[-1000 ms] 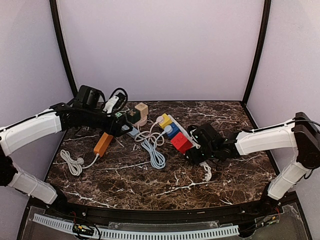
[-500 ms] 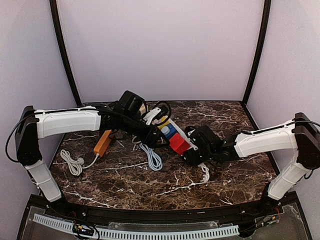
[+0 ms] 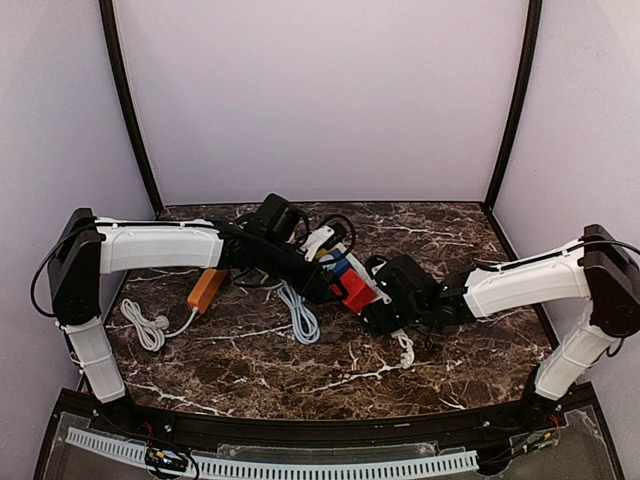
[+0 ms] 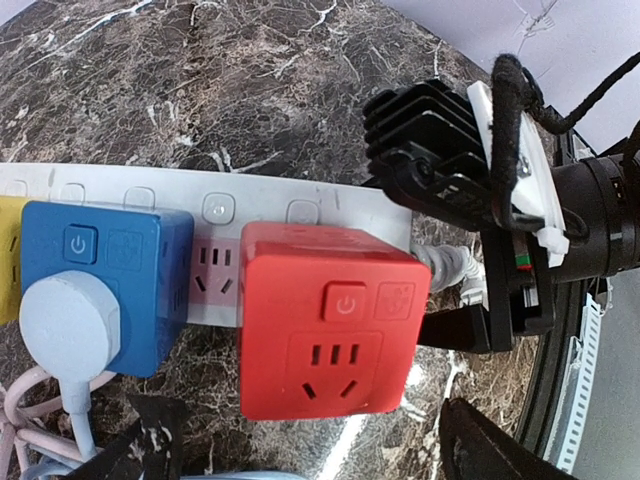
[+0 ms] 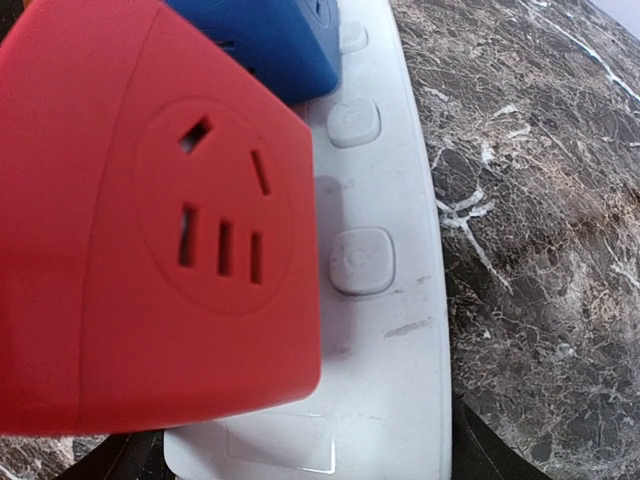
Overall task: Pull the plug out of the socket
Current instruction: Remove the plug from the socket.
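Note:
A white power strip (image 4: 250, 212) lies on the marble table with a red cube plug (image 4: 335, 320), a blue cube (image 4: 105, 285) and a yellow one (image 4: 6, 262) plugged into it. My left gripper (image 4: 320, 450) is open, with its dark fingertips (image 4: 500, 450) wide apart on either side of the red cube's near face and not touching it. In the top view the left gripper (image 3: 328, 283) is at the red cube (image 3: 355, 290). My right gripper (image 3: 385, 312) clamps the strip's end (image 5: 390, 330) just beyond the red cube (image 5: 150, 220); its fingers (image 5: 490, 450) hug both edges.
A round white plug (image 4: 68, 325) with a cord sits in the blue cube. An orange block (image 3: 207, 287), a coiled white cable (image 3: 148, 327) and a light blue cable (image 3: 300, 318) lie to the left. The strip's white cord (image 3: 405, 348) trails toward the front.
My left arm has swung from the back left across to the red cube. My right gripper has stayed on the strip's end, and the strip has shifted slightly left.

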Robot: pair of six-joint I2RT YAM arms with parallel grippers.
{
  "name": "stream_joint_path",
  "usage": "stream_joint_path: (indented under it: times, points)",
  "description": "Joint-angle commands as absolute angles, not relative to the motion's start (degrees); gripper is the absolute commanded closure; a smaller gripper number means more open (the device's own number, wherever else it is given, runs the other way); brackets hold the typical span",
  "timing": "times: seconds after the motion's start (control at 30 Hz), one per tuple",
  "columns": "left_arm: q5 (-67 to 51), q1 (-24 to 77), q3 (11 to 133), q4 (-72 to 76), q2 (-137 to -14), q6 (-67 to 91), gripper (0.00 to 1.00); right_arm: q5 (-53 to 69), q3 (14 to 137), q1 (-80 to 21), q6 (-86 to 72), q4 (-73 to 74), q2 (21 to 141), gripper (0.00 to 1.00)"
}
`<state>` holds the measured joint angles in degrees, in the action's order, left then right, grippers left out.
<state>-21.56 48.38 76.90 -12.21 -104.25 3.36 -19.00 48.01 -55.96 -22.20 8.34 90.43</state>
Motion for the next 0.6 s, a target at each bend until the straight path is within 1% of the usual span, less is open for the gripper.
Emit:
stream_joint_path:
  times: [0.0,0.1,0.43,0.57]
  points:
    - [-20.68,49.22,77.61,-11.48,-104.85,2.11,0.16,-14.01,50.62,-58.09,-21.01,1.44,90.77,1.00]
    - [-20.51,49.45,77.53,-11.43,-105.46,1.63,0.18,-13.74,50.79,-58.31,-21.01,1.07,90.96,1.00]
    - [-18.08,49.83,77.72,-11.43,-106.70,0.36,0.18,-12.20,51.15,-58.67,-20.54,0.24,91.96,1.00]
    - [-17.80,49.82,78.03,-11.34,-107.28,0.35,0.22,-11.98,51.48,-58.84,-20.16,-1.05,92.35,1.00]
